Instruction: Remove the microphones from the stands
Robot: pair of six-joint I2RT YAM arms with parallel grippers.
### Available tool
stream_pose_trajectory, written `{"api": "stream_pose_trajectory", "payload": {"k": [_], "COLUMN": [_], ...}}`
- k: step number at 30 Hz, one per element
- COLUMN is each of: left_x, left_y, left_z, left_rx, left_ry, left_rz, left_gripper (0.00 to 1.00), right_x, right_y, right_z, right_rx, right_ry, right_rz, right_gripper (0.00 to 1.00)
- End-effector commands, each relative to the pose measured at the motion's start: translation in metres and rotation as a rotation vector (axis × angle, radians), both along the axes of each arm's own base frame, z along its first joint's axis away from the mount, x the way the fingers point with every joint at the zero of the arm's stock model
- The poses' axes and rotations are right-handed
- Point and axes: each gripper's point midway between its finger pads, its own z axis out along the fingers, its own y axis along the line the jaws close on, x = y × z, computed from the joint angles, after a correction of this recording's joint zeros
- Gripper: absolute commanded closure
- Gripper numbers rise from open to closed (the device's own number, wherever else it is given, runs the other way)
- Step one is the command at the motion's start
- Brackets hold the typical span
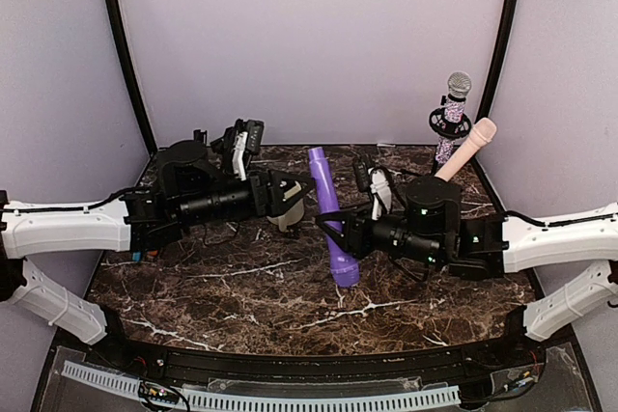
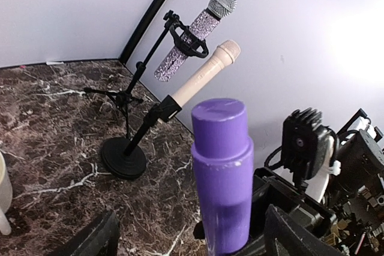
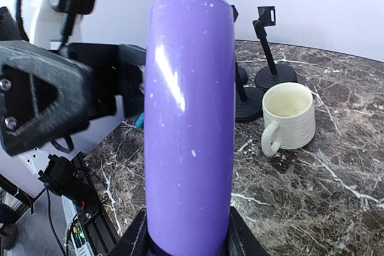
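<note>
Marbled brown stone covers the table (image 1: 241, 287). The left arm (image 1: 68, 224) is stretched across it from the left of the overhead frame and the right arm (image 1: 560, 233) from the right, so that the two are brought together near the centre.

Between them a purple microphone (image 1: 325, 190) is carried clear of the tabletop and of every stand, running from upper centre toward lower centre of that view. It is clamped by the right gripper (image 1: 336, 227), whose fingers (image 3: 135, 235) are pressed against both sides of the barrel at the bottom of the right wrist frame. The left gripper (image 1: 297, 195) is spread wide. Its fingers (image 2: 90, 239) are seen at the lower corners of the left wrist frame, with the purple barrel standing in the gap and no contact visible.

At the upper right of the overhead frame a glittered microphone (image 1: 454, 103) and a peach microphone (image 1: 468, 147) are seated in occupied stands (image 2: 123, 157). Empty stands (image 3: 275, 77) are seen at the upper right of the right wrist frame, with a cream mug (image 3: 291, 115) just beside them.

The removal itself is judged done for the purple microphone, and a handover appears to be in preparation. A drop onto the stone or the mug could follow if the right grip were released before the left jaws were closed. The smooth barrel could also pivot or slide in a one-sided hold. A wide swing of its long body could knock the occupied stands over.
</note>
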Motion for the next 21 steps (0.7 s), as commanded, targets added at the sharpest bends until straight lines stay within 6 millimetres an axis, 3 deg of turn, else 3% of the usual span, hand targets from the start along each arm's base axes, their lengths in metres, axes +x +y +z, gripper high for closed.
{"api": "stream_pose_trajectory", "payload": {"k": [1,8,12,21], "left_x": [-0.004,0.000,0.002,0.002], "left_y": [-0.023,-0.032,-0.033,-0.034], "left_z": [0.019,0.022,0.017,0.009], "left_rx": [-0.082,-0.134,-0.147,-0.150], "left_ry": [0.035,0.046,0.073,0.121], "left_rz": [-0.080,-0.091,-0.087,-0.088], "left_gripper": [0.15,0.23,0.44,0.68], "right_x": [-0.005,-0.008,-0.007,0.000], "right_y": [0.024,0.033,0.035,0.029], "right_z": [0.030,0.030,0.029,0.022], "right_rx": [0.059,0.069,0.066,0.040], "right_ry": [-0.073,-0.073,-0.074,-0.073], "right_rz": [0.062,0.077,0.077,0.024], "right_gripper": [1.00,1.00,1.00,1.00]}}
